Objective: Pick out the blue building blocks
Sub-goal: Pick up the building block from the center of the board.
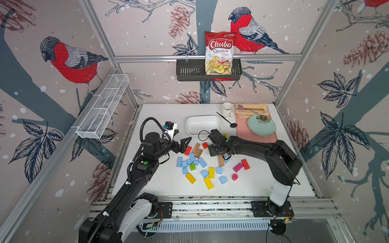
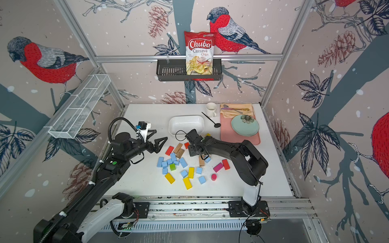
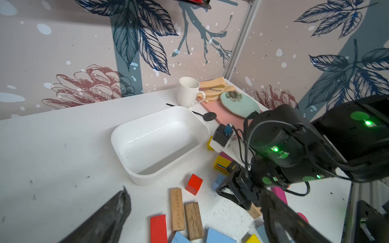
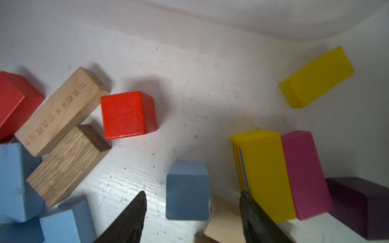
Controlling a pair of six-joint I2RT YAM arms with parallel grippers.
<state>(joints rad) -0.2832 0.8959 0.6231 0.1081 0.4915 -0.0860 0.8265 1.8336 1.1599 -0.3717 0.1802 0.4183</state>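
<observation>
Several light blue building blocks (image 1: pixel 192 157) (image 2: pixel 173 156) lie among yellow, red, pink, green and wooden blocks in the middle of the white table. My right gripper (image 1: pixel 226 156) (image 2: pixel 205 156) (image 4: pixel 192 193) points down over the right part of the pile. It is open and straddles one blue cube (image 4: pixel 187 189) (image 3: pixel 217 182), with a gap on each side. A tan block (image 4: pixel 223 223) touches that cube. My left gripper (image 1: pixel 184 135) (image 2: pixel 161 134) (image 3: pixel 194 190) hangs wide open and empty above the table, left of the pile.
A white tub (image 1: pixel 203 117) (image 3: pixel 126 134) sits empty just behind the blocks. Behind it to the right are a black spoon (image 1: pixel 228 122), a white mug (image 1: pixel 227 109), a pink mat (image 1: pixel 242 130) and a pale green plate (image 1: pixel 261 126). A yellow bar (image 4: pixel 263 172) lies close beside the right finger.
</observation>
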